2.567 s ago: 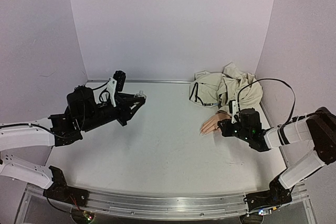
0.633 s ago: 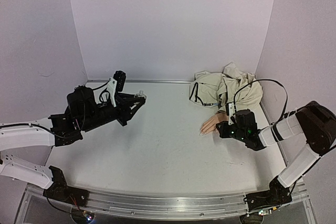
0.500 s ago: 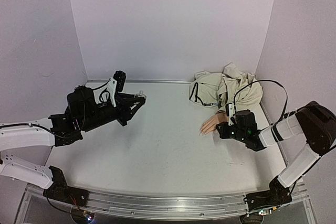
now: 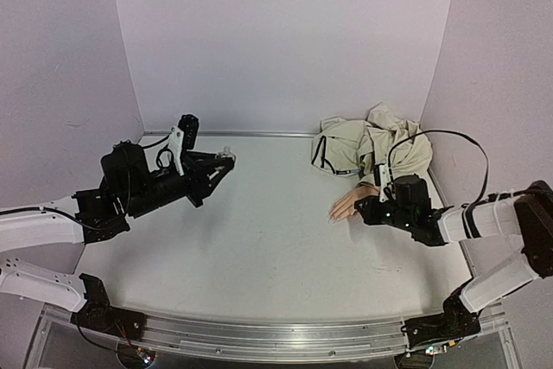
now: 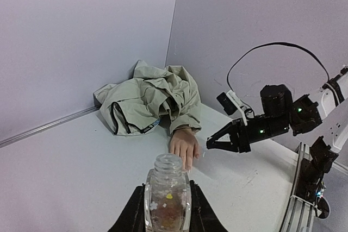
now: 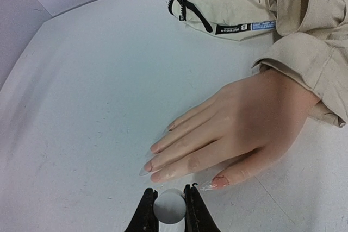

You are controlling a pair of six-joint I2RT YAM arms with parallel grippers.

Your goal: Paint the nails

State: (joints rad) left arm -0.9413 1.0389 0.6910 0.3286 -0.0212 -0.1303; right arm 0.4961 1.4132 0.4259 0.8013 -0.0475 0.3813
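The mannequin hand (image 6: 234, 126) lies palm down on the table, its long clear nails (image 6: 209, 185) pointing left; it also shows in the top view (image 4: 346, 204) and the left wrist view (image 5: 185, 148). My right gripper (image 6: 169, 206) is shut on a round white brush cap (image 6: 169, 208), right beside the thumb nail and index fingertip. It sits just right of the hand in the top view (image 4: 365, 210). My left gripper (image 5: 166, 202) is shut on a small clear bottle (image 5: 167, 191) with an open neck, held above the table at the left (image 4: 226, 158).
A crumpled beige jacket (image 4: 371, 146) lies at the back right corner, its sleeve covering the wrist. The side walls stand close on both sides. The table's metal rail (image 4: 259, 334) runs along the near edge.
My left arm with the bottle has shifted slightly left and back. My right gripper has shifted slightly by the hand.
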